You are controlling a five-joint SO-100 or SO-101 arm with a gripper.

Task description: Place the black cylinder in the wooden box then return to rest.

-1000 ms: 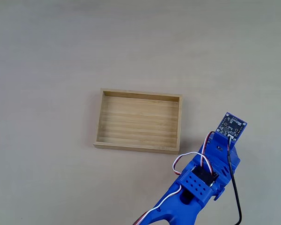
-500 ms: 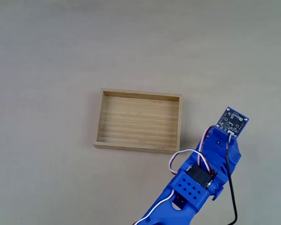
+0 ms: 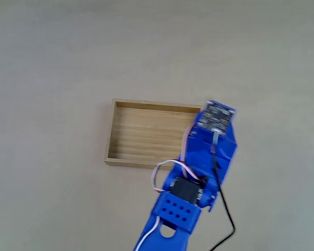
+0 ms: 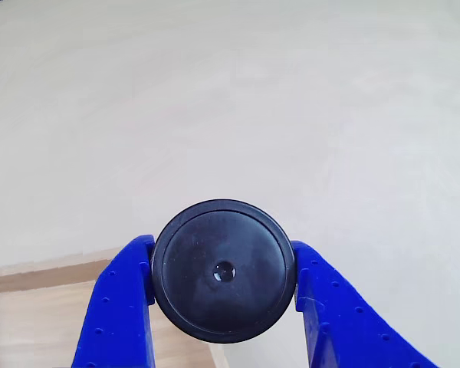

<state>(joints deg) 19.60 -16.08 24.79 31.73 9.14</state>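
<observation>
Two blue fingers of the claw pinched on the black cylinder, one at each side, round end toward the camera. Held over pale worktop, wooden box corner low left; arm across box's right end.

The gripper clamps the black cylinder at the right edge of the wooden box.

No legible text, label, brand, number or sign is found in either view. Markings on the small circuit board atop the blue arm are too blurred to be read.
</observation>
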